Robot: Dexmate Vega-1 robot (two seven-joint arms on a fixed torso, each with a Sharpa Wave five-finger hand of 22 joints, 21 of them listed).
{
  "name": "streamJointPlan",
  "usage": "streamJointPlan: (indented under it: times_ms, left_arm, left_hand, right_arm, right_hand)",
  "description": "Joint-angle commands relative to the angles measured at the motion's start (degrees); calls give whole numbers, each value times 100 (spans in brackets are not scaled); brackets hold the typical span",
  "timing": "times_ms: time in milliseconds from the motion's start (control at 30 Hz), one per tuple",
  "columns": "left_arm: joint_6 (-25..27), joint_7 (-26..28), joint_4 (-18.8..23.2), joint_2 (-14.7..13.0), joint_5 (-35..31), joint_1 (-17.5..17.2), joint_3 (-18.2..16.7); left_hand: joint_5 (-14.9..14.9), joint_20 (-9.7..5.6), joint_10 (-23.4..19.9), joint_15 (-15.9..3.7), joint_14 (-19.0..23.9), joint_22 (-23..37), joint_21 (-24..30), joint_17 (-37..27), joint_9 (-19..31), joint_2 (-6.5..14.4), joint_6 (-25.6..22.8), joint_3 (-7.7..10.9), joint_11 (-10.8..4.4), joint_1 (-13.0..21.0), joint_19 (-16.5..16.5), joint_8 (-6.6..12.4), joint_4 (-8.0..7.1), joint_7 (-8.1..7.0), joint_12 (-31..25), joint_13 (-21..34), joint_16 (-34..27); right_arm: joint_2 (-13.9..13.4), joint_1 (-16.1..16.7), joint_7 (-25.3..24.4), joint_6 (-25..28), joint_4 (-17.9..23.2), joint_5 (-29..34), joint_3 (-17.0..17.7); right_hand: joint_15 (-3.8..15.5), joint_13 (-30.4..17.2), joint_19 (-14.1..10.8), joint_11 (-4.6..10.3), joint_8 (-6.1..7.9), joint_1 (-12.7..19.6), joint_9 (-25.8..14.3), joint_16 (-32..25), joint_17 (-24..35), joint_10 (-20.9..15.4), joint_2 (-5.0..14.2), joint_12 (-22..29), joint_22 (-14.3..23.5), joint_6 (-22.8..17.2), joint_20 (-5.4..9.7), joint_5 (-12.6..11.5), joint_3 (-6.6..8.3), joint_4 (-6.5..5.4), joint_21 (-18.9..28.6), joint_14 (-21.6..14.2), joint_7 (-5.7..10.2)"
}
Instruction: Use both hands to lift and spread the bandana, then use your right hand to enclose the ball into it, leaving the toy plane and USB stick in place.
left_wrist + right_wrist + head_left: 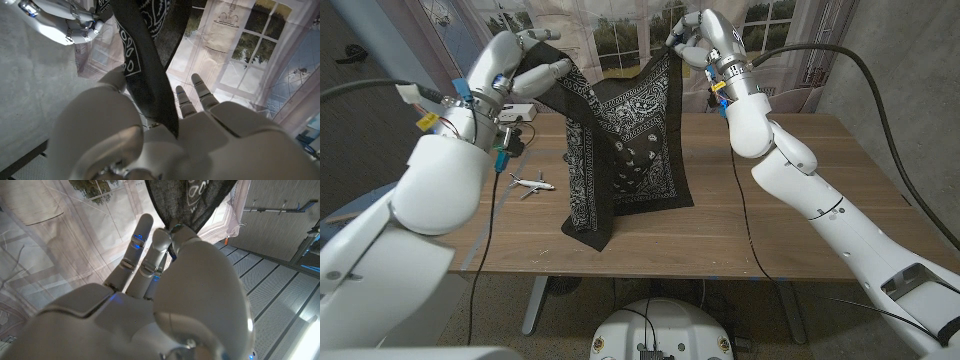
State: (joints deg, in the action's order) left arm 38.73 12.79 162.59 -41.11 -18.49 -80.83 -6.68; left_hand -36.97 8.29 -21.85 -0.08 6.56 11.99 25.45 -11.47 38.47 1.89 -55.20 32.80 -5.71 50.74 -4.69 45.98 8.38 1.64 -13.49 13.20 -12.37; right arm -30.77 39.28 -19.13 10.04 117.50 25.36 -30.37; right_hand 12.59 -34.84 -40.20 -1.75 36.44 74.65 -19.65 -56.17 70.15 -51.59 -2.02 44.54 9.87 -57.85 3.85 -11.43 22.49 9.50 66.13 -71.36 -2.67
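Bandana raised between both hands; wrapping the ball is left.

The left hand (520, 68) pinches one top corner of the black paisley cloth bandana (625, 140), the small white toy plane (530, 184) on the wooden surface (770, 230) below it; the right hand (695, 38) pinches the other corner, both arms raised, the hem dragging beneath.
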Motion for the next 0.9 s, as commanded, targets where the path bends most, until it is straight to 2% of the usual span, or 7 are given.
streamJointPlan:
  times_ms: [33, 133, 233, 367, 433, 600, 900]
  left_arm:
    - [4126, 749, -15, -1166, -2849, 2265, 3511]
    - [4126, -1306, -951, -302, -6270, 2627, 4303]
    - [3136, -3081, -1758, 1092, -8730, 2319, 3802]
    - [1638, -3698, -2520, 2847, -10787, 1990, 3179]
    - [1158, -3728, -2887, 3494, -11639, 1945, 2989]
    - [948, -3120, -3665, 4296, -12535, 1992, 2696]
    - [949, -2603, -4449, 4956, -12885, 2179, 2281]
  left_hand:
    - [-49, 66, -2, 60, 55, 9, 34, -11, -35, 56, 54, 73, -6, 9, -36, -38, -12, -29, 7, 23, 10]
    - [-48, 85, -20, 33, 99, 8, 52, -12, -97, 49, 111, 69, -21, -30, -68, -85, -32, -112, 2, 30, -4]
    - [-36, 96, -18, 40, 105, 7, 67, -8, -147, 36, 132, 55, -32, -65, -94, -117, -44, -117, 7, 30, 1]
    - [-4, 90, -34, 37, 148, 5, 78, 4, -198, 42, 136, 30, -48, -65, -111, -146, -36, -141, 3, 31, -9]
    - [31, 69, -56, -2, 192, 3, 90, 26, -254, 11, 46, 0, -69, -43, -133, -145, 5, -192, -1, 28, -11]
    - [190, -35, -100, -144, 281, -7, 128, 51, -418, -34, -33, -126, -190, -70, -209, -222, 22, -393, -5, 14, -20]
    - [657, -70, -315, -311, 478, -26, 173, 75, -722, -23, -101, -331, -309, -103, -316, -432, 38, -484, -64, -14, -49]
  right_arm:
    - [171, -310, 192, -87, -510, -226, -301]
    - [182, -367, 227, -91, -596, -241, -363]
    - [202, -402, 239, -86, -672, -268, -408]
    - [200, -439, 297, -60, -741, -322, -449]
    - [195, -462, 316, -54, -780, -337, -466]
    - [197, -512, 366, -26, -869, -402, -505]
    - [214, -640, 446, 19, -1039, -486, -581]
  right_hand:
    - [1, -47, -45, 451, -22, 48, -9, -30, 18, -1207, 7, 10, 16, -65, 53, 15, 59, 3, 44, -42, -8]
    - [1, -24, -41, 456, -31, 46, -5, -32, 18, -1221, 4, -7, 17, -63, 58, 27, 76, 2, 47, -41, -3]
    - [0, -32, -36, 454, -39, 47, -3, -34, 18, -1221, 3, -12, 18, -65, 56, 38, 97, 2, 52, -40, -13]
    - [0, -27, -34, 452, -45, 46, 0, -37, 18, -1211, -5, -28, 18, -69, 56, 49, 115, 2, 57, -40, -9]
    - [0, -37, -30, 453, -48, 45, 1, -38, 18, -1210, -2, -27, 19, -69, 55, 54, 125, 1, 60, -40, 6]
    - [-1, -32, -28, 448, -54, 42, 3, -41, 17, -1225, -6, -36, 21, -75, 53, 68, 148, 0, 71, -41, -3]
    - [-1, -34, -6, 455, -79, 37, 3, -43, 15, -1224, 4, -59, 25, -43, 51, 85, 196, -6, 88, -36, 27]
